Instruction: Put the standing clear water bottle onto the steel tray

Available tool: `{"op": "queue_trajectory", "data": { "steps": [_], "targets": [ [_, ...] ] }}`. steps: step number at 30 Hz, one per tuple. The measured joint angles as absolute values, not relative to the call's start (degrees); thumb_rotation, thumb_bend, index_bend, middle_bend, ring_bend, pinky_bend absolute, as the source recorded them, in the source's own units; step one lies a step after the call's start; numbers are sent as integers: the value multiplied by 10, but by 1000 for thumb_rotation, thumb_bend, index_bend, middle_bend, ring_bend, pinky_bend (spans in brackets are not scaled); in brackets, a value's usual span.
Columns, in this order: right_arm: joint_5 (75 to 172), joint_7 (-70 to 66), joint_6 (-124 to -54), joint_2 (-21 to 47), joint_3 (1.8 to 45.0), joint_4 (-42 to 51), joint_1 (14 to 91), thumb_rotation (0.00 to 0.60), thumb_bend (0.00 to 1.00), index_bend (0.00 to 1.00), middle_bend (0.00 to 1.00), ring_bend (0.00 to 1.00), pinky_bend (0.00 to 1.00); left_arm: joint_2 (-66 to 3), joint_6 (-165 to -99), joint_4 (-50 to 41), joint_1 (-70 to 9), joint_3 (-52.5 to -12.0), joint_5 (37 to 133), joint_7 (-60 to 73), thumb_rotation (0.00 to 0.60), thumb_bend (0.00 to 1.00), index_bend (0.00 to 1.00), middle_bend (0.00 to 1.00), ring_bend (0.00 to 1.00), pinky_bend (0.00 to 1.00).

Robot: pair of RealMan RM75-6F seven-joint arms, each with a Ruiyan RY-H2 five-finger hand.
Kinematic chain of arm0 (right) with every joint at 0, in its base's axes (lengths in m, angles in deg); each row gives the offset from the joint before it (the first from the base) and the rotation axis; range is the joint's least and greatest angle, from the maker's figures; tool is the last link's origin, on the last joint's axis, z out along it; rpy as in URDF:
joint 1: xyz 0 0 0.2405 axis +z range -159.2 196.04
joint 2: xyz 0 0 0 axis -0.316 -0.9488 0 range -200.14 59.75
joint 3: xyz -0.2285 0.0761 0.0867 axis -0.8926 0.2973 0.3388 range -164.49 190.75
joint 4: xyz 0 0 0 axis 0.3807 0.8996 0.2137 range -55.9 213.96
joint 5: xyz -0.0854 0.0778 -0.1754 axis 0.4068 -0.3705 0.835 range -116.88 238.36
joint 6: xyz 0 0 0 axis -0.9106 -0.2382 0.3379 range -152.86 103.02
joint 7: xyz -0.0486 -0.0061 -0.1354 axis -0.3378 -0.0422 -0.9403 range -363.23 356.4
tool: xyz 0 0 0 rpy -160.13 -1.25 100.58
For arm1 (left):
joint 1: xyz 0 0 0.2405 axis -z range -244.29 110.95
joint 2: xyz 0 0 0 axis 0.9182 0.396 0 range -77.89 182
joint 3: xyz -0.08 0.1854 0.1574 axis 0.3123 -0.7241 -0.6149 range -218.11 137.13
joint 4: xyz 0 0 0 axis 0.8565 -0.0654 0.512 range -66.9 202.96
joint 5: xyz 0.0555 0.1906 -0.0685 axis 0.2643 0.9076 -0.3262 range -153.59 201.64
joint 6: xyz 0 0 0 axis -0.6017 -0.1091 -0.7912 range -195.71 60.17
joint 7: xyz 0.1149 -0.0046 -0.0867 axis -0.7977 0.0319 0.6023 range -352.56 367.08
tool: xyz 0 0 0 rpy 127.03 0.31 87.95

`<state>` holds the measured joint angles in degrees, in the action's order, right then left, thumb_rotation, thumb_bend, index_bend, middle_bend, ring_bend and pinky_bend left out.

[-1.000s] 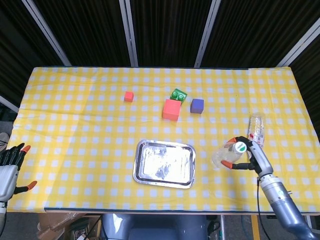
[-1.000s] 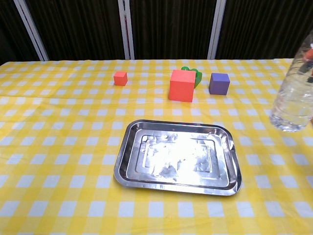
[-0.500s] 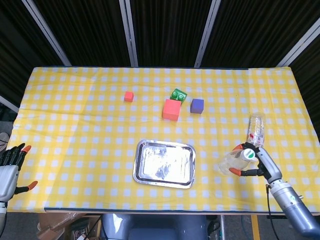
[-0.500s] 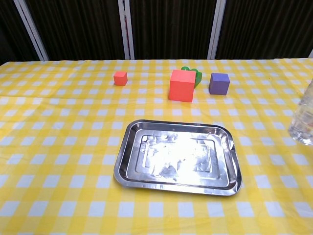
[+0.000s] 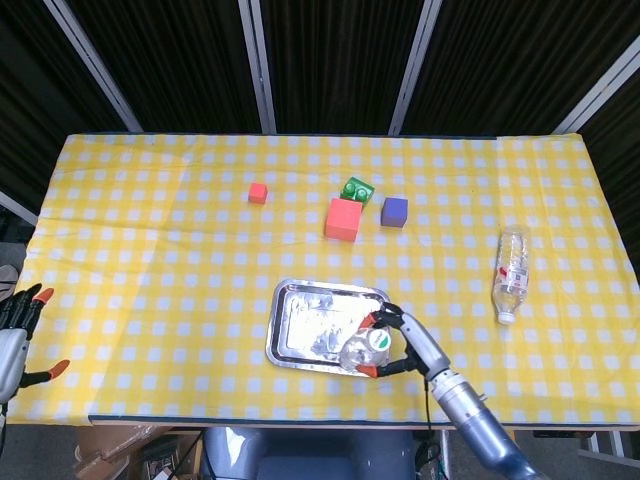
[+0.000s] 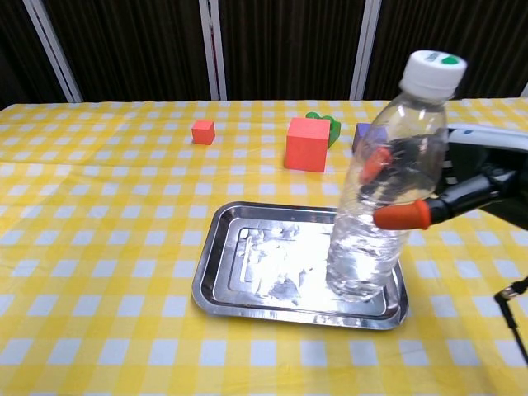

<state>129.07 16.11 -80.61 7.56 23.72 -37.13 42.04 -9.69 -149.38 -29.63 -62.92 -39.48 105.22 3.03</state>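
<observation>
The clear water bottle (image 6: 375,194) with a white cap stands upright at the right end of the steel tray (image 6: 216,247). I cannot tell whether its base touches the tray floor. My right hand (image 6: 462,186) grips the bottle from the right, with orange fingertips (image 6: 402,216) wrapped around its middle. In the head view the bottle (image 5: 362,350) and right hand (image 5: 402,340) sit at the near right corner of the tray (image 5: 300,325). My left hand (image 5: 15,335) hangs open off the table's left edge, holding nothing.
A second clear bottle (image 5: 510,272) lies on its side at the right of the table. At the back are a large red cube (image 6: 307,143), a small red cube (image 6: 203,131), a green block (image 5: 356,188) and a purple cube (image 5: 394,211).
My right hand has carried the bottle leftward from the table's right side to the tray's right end. The left hand has barely moved at the table's edge.
</observation>
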Motion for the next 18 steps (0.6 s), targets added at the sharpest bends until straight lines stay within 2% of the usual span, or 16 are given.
{"op": "queue_trajectory", "data": {
  "steps": [7,18],
  "targets": [
    [1209,78,-845,187,254,-349,455,600,527,907,706,482,0,-93,-1497,-296,-631,-395,1056,39,600,151,42,0,0,0],
    [1178,20,-899,269,270,-277,471,600,527,907,706,482,0,-89,-1496,-293,-631,-394,1055,48,600,151,42,0,0,0]
  ]
}}
